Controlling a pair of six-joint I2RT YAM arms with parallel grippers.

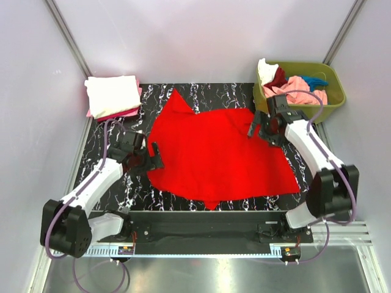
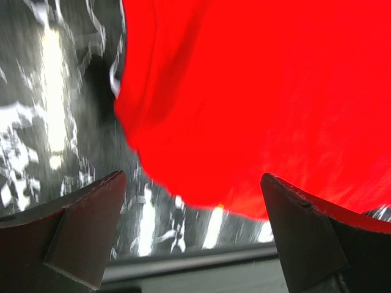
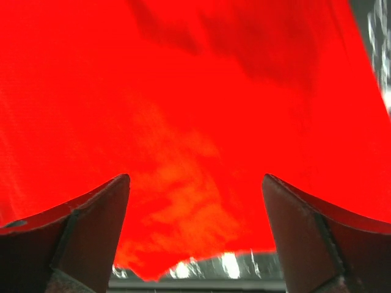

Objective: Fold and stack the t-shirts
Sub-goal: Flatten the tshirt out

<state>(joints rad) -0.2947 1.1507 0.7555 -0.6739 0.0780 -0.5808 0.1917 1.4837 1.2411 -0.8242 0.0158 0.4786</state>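
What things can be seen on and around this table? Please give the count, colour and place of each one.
red t-shirt: 1, bright red, spread out over the middle of the table
folded t-shirts: at least 2, cream-white on top of pink, stacked at the far left corner
bin: 1, olive green, far right corner
crumpled t-shirts: about 4, white, dark red, pink and teal, heaped inside the bin
table: 1, black with white marbling, under everything
left gripper: 1, black, open, at the red t-shirt's left edge
right gripper: 1, black, open, at the red t-shirt's far right edge
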